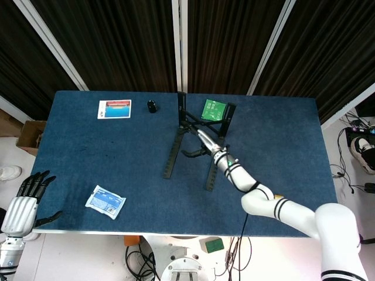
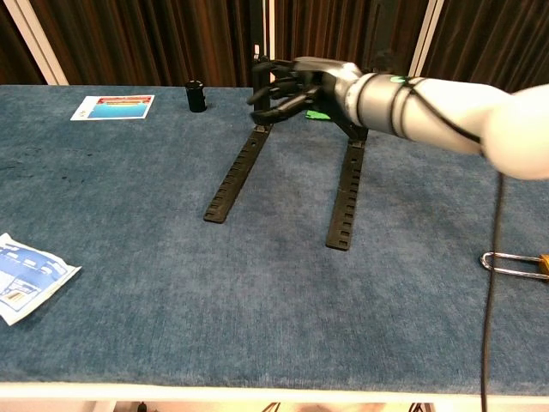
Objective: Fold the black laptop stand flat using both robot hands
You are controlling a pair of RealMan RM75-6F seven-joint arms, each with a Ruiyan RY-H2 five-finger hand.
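The black laptop stand [image 1: 174,146] stands unfolded at the table's middle back. In the chest view its two notched rails [image 2: 233,174] run toward me, with short uprights at the far end. My right hand [image 1: 200,149] hovers over the gap between the rails near that far end. Seen from the chest, this right hand [image 2: 294,87] has its fingers apart and loosely bent, and it holds nothing. My left hand [image 1: 24,201] hangs open off the table's near left corner, far from the stand; only the head view shows it.
A small black cylinder [image 2: 196,95] and a red-and-blue card [image 2: 113,106] lie at the back left. A green packet [image 1: 212,109] sits behind the stand. A white-and-blue sachet [image 2: 26,276] lies near left, a metal padlock [image 2: 515,262] near right.
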